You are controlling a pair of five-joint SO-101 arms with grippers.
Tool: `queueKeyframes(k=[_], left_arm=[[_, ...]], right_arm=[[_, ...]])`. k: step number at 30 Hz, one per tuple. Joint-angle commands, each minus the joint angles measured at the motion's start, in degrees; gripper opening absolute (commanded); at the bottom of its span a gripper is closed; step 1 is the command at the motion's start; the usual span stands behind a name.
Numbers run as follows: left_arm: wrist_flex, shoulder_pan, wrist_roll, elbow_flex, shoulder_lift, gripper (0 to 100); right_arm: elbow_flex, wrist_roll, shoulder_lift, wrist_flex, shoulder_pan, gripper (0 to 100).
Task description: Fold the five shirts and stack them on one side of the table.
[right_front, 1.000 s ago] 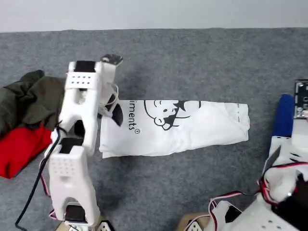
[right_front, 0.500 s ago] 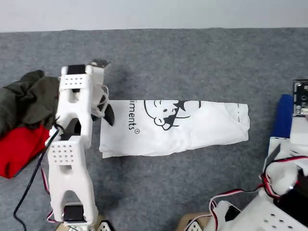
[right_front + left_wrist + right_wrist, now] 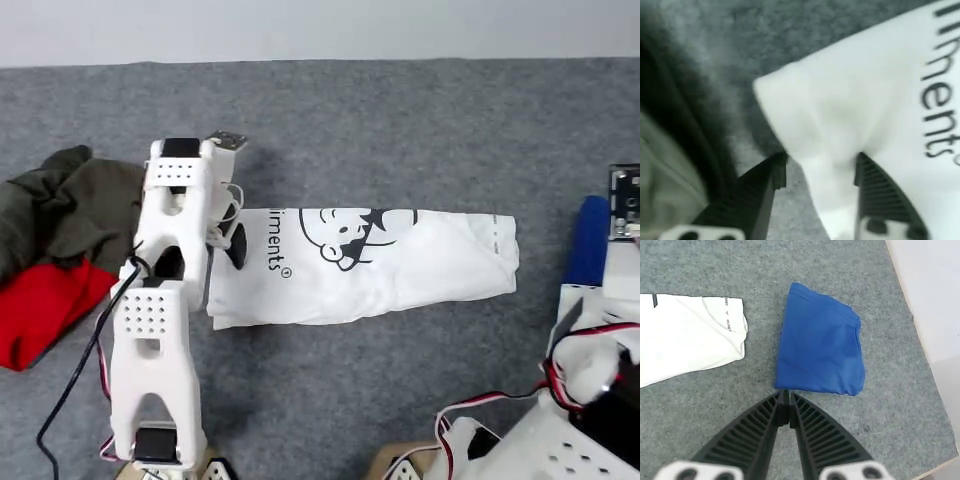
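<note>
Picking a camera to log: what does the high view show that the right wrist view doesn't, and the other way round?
High view: the left pincer at the left end of the white shirt, plus an olive shirt and a red shirt heaped nearby. Right wrist view: the right pincer, shut, pointing at the edge of the folded blue shirt. Shared: white shirt, blue shirt, grey mat.

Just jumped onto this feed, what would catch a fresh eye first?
The long white shirt lies part-folded across the middle of the grey mat, with the left gripper open astride its end. Next come the folded blue shirt by the shut right gripper, and a crumpled dark green shirt beside a red shirt at the opposite edge.
</note>
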State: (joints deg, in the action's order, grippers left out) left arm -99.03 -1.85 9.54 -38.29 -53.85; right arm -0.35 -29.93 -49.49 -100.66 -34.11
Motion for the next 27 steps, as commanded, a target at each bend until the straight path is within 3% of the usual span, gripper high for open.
queueKeyframes(k=[1, 10, 17, 27], left_arm=[[-1.4, 3.6, -1.1, 2.0, -0.6, 17], [-1.4, 5.1, 0.5, 3.8, -0.6, 0], [-1.6, 3.4, 0.3, 4.2, 0.2, 0], [-1.6, -7.4, 4.2, 8.7, 14.3, 0]], right_arm=[[-0.3, -0.2, -0.6, -1.7, -0.3, 1.0], [-0.4, -0.4, -2.0, -1.5, -0.4, 0.9], [-0.3, -0.5, -3.7, -1.4, -0.4, 0.9], [-0.3, -0.6, -4.0, -1.4, -0.4, 0.9]])
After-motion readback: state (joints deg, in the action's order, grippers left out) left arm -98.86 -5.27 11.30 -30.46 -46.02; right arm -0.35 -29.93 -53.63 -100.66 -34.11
